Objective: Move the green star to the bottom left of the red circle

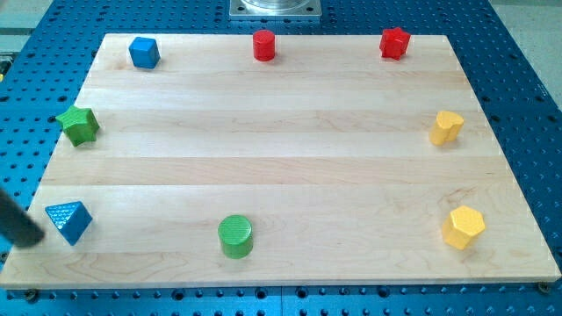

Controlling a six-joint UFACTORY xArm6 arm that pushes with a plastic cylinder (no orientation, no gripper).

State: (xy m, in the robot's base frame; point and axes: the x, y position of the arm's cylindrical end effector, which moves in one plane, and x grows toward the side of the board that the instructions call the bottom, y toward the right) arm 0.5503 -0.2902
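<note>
— Where is the green star [78,125] sitting?

— At the wooden board's [290,167] left edge in the view, well apart from the red cylinder [264,45] lying at the top edge.

— And my tip [37,238]?

— It is moving at the bottom left, just beside the blue triangular block [69,220] — whether touching, I cannot tell. It is a bare rod, gripping nothing.

— Anything else?

— A green cylinder [235,236] is standing along the bottom edge.

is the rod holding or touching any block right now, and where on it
Nothing is held; the rod can only push. My tip is moving just to the view's left of the blue triangle, near its lower left edge; contact cannot be told.
</note>
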